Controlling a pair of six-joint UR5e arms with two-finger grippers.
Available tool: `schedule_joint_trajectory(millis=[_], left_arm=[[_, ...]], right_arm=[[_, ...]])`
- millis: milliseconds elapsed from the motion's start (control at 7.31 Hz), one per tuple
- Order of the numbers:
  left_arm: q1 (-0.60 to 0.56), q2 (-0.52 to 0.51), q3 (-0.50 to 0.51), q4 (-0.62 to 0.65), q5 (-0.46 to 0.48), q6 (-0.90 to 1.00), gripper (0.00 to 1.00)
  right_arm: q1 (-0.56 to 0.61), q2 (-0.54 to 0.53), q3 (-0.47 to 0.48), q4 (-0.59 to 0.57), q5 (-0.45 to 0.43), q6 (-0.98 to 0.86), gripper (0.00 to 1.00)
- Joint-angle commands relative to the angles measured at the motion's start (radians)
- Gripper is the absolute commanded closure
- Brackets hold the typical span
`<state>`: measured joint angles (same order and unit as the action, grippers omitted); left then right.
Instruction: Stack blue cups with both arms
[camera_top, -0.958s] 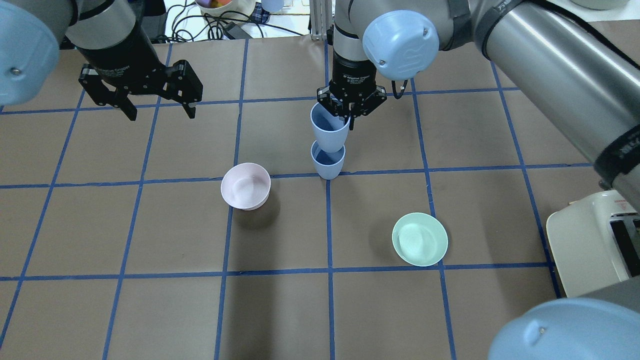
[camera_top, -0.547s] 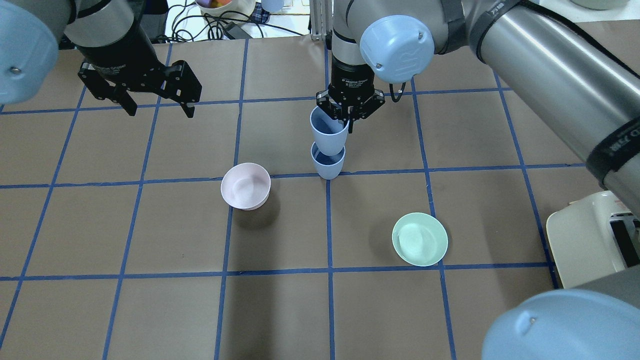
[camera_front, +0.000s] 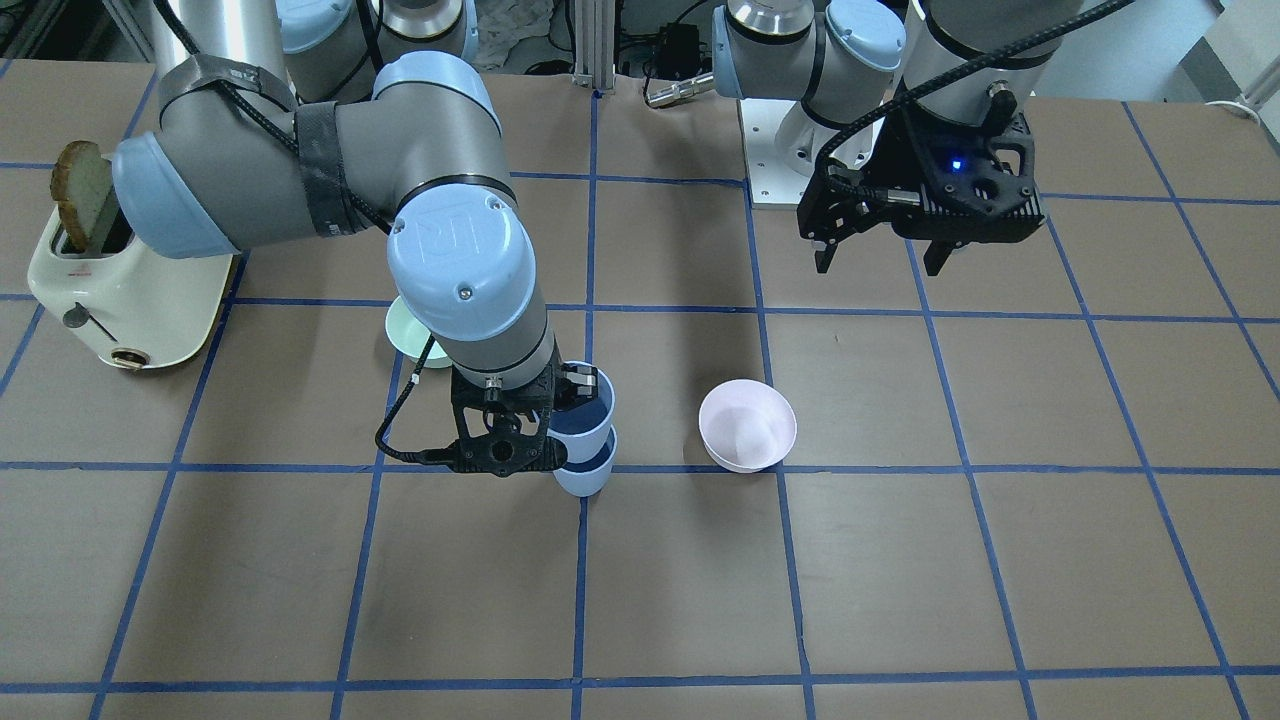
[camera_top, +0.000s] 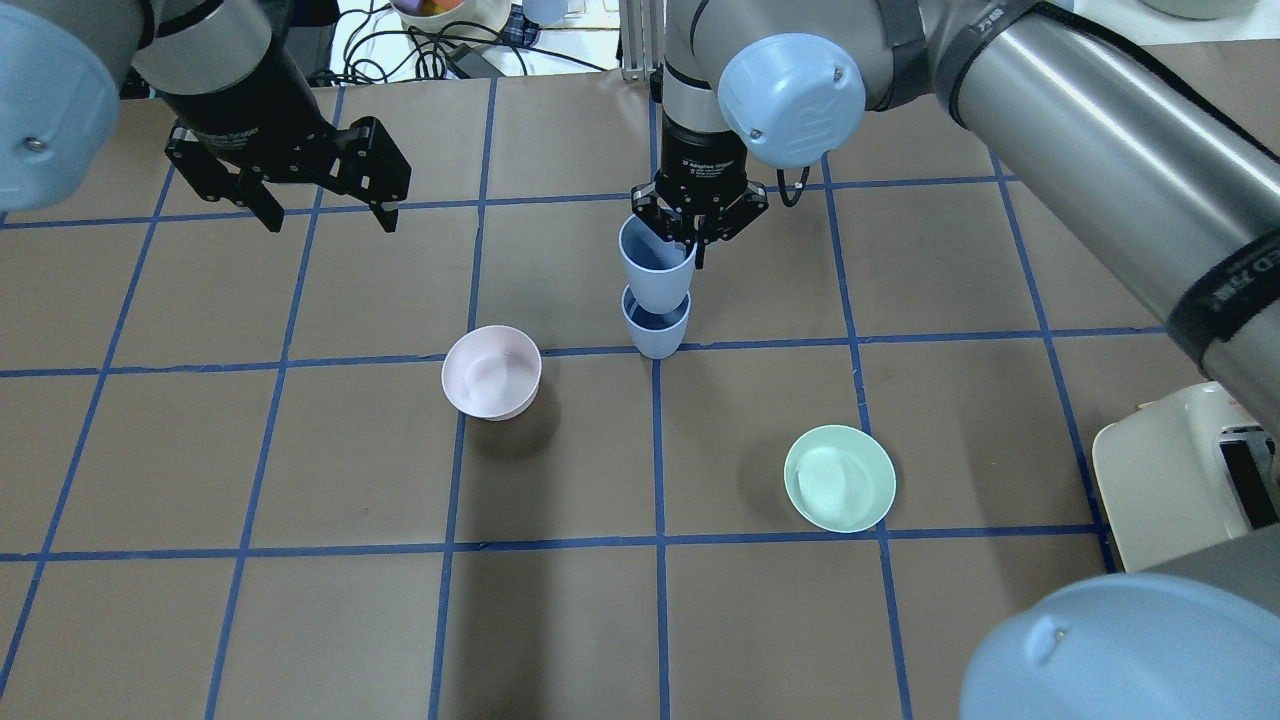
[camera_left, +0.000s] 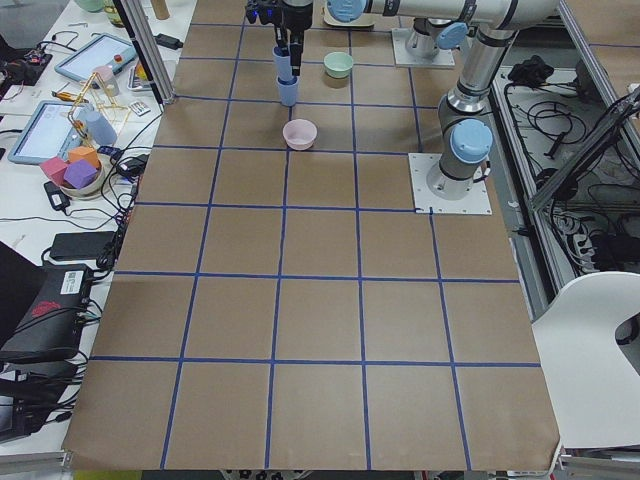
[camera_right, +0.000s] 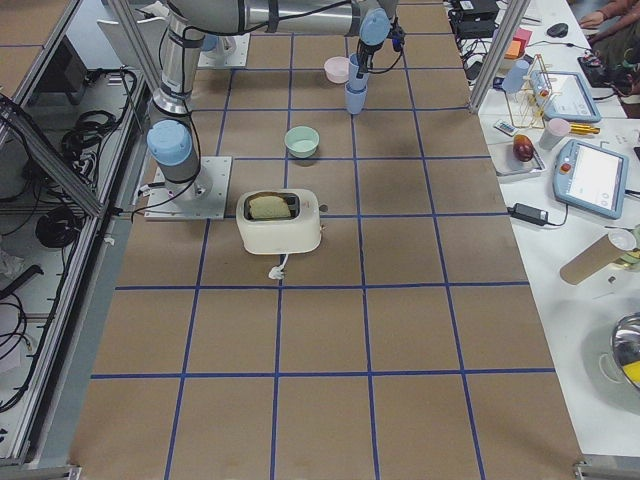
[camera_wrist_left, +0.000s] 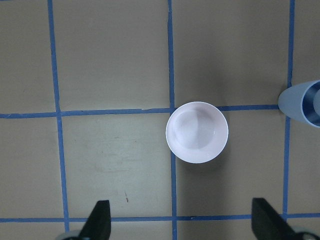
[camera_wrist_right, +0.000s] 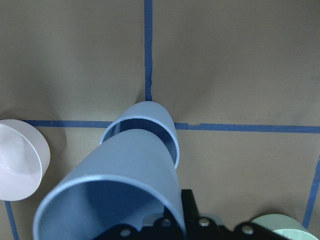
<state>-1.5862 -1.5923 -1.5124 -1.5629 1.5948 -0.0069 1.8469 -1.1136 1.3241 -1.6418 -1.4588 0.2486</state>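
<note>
One blue cup (camera_top: 656, 328) stands upright on the table near a tape crossing. My right gripper (camera_top: 697, 228) is shut on the rim of the second blue cup (camera_top: 657, 262) and holds it, slightly tilted, with its base in the mouth of the standing cup. The front view shows the held cup (camera_front: 588, 410) partly nested in the lower cup (camera_front: 583, 478) beside the right gripper (camera_front: 503, 440). The right wrist view shows the held cup (camera_wrist_right: 115, 185) over the lower cup (camera_wrist_right: 152, 120). My left gripper (camera_top: 328, 215) is open and empty, raised at the far left, above the pink bowl in its wrist view (camera_wrist_left: 180, 201).
A pale pink bowl (camera_top: 491, 372) sits left of the cups. A mint-green bowl (camera_top: 839, 478) sits nearer me on the right. A cream toaster (camera_top: 1180, 480) with a slice of toast (camera_front: 82, 190) stands at the right edge.
My right gripper has shifted very slightly with the held cup, still over the standing cup. My left gripper has stayed about where it was. The bowls have not moved.
</note>
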Motion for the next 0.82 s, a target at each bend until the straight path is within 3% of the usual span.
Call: schedule_joint_trajectory(millis=[0, 137, 274, 684], left_arm=[[0.000, 0.002, 0.000, 0.001, 0.001, -0.002, 0.00], [0.002, 0.003, 0.003, 0.001, 0.001, -0.004, 0.00], [0.000, 0.003, 0.003, 0.001, 0.001, -0.002, 0.00], [0.002, 0.005, 0.003, 0.001, 0.001, -0.004, 0.00]], right_arm=[[0.000, 0.002, 0.001, -0.001, 0.002, 0.000, 0.66], [0.000, 0.003, 0.001, -0.004, 0.002, -0.009, 0.18], [0.000, 0.012, 0.001, -0.004, 0.002, 0.001, 0.00], [-0.026, -0.006, -0.025, 0.000, -0.015, -0.014, 0.00]])
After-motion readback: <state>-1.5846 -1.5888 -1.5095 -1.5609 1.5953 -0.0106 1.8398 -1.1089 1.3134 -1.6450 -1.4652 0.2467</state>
